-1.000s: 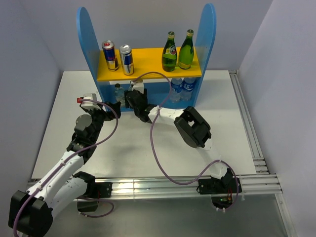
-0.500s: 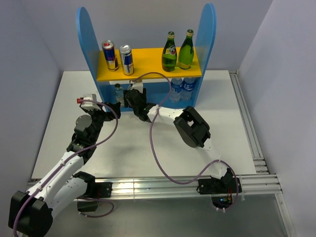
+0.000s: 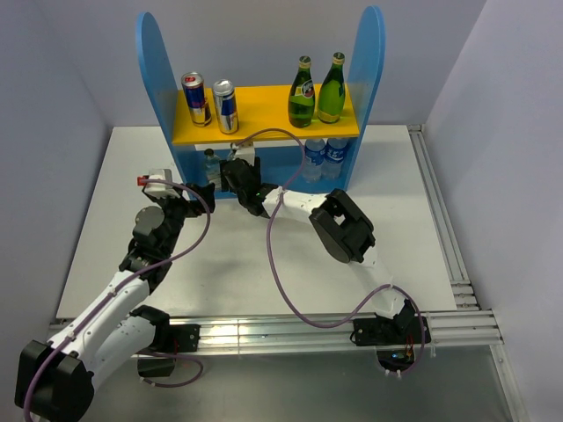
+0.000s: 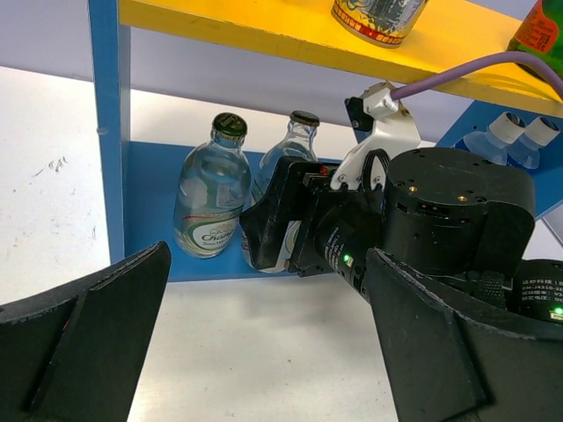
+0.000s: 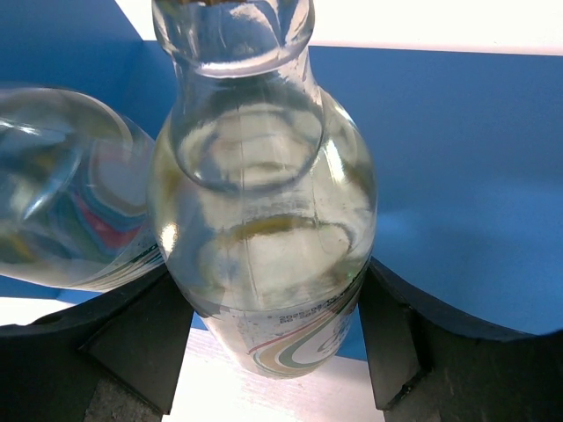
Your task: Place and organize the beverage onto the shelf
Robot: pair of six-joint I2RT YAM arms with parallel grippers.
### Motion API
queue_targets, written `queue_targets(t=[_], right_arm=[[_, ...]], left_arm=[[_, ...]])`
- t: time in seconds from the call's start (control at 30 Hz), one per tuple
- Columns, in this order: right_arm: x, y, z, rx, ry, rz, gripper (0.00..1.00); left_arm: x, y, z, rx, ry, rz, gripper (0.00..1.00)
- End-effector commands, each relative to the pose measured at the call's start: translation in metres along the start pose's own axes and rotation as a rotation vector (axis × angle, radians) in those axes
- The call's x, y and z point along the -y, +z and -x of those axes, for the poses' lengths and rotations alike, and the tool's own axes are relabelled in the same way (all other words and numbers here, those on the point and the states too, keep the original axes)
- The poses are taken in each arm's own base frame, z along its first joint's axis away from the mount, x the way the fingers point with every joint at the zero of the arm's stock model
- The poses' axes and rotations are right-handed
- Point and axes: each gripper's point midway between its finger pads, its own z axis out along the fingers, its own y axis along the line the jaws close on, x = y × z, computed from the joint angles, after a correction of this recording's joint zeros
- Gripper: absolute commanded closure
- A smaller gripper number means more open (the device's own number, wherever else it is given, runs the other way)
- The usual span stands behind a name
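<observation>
While my right tool [image 5: 273, 352] grips the clear glass bottle [image 5: 264, 220] centre frame in the shelf [image 3: 151, 53] lower bay, my left tool [image 4: 264, 347] hangs released.

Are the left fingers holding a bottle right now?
No: the left fingers stand wide open, gripping nothing.

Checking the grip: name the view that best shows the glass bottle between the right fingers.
Right wrist: the glass bottle fills the frame, fingers against both sides. Left wrist shows it partly hidden behind those fingers. Top external hides it under the right arm.
</observation>
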Motion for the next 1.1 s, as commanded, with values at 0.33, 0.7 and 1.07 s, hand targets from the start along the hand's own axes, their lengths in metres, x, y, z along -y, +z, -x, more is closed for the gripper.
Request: queue_targets(t=[0.33, 0.7, 1.07], right_arm=[[-0.021, -0.008, 0.08, 0.16, 0.061, 0.083, 0.76], [-0.008, -0.026, 0.082, 0.208, 0.009, 0.071, 1.0], [-0.006, -0.027, 0.103, 0.359, -0.038, 0.082, 1.0]], left_arm=[[0.003, -0.002, 0.017, 0.074, -0.002, -0.011, 0.01], [0.003, -0.003, 0.018, 0.084, -0.002, -0.014, 0.01], [0.001, -0.001, 0.017, 0.091, 0.006, -0.003, 0.01]])
